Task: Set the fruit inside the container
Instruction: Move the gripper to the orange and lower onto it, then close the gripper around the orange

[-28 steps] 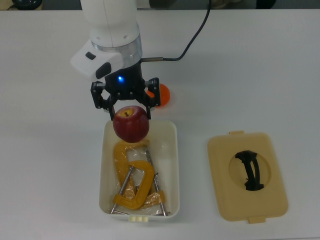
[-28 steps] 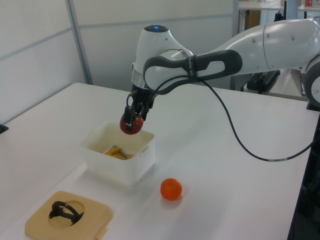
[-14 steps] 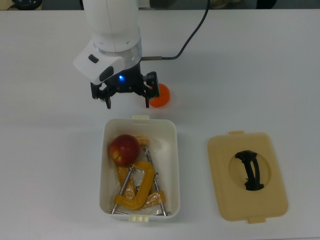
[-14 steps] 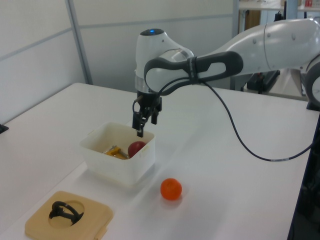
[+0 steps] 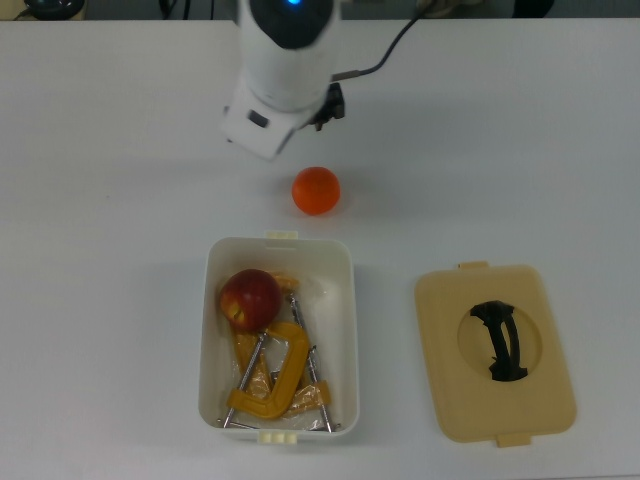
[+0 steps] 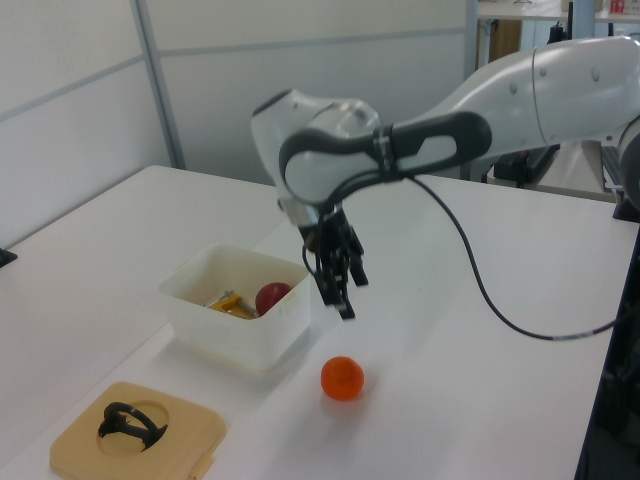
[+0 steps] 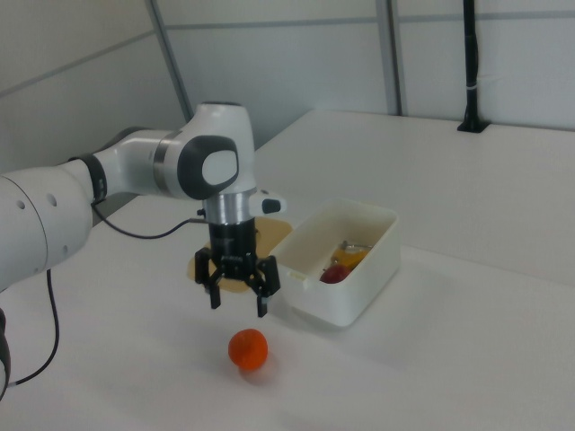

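The end effector [image 7: 238,298] has left its place over the container [image 5: 345,330] and now hangs empty above the orange [image 7: 248,349], its fingers spread apart. One apple [image 5: 249,298] lies inside the container at the end nearest the orange, beside two yellow C-clamps [image 5: 272,375]. One orange sits on the bare bench [image 5: 100,250] just outside that end, and one tan lid [image 5: 493,352] lies apart, toward the top view's right edge.
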Available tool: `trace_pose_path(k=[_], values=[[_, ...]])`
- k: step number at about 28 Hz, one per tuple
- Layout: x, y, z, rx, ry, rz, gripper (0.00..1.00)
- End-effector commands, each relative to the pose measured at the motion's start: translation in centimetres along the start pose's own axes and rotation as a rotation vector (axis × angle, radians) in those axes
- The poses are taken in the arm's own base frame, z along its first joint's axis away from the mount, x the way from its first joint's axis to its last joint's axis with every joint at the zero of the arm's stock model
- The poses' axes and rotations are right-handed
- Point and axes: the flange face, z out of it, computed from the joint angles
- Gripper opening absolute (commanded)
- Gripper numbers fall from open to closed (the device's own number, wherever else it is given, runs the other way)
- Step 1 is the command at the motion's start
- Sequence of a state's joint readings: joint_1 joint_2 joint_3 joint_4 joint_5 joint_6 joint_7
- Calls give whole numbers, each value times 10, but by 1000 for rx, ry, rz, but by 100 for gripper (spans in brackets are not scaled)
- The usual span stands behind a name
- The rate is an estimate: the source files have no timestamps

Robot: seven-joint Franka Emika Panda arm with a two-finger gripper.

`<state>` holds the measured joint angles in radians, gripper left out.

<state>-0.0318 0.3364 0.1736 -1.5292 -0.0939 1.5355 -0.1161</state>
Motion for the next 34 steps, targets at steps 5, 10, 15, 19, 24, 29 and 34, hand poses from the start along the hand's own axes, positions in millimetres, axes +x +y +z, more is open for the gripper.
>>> trace_pose_path(k=[5, 10, 15, 19, 24, 29, 34], values=[[17, -38, 63, -77, -131, -85, 100], [32, -39, 84, -121, -139, -87, 100], [47, -39, 94, -140, -86, -55, 100], [54, -45, 109, -201, -106, -63, 100], [61, -52, 120, -210, -108, -64, 100], [64, -56, 118, -215, -82, -71, 100], [68, -62, 114, -229, -57, -84, 82]])
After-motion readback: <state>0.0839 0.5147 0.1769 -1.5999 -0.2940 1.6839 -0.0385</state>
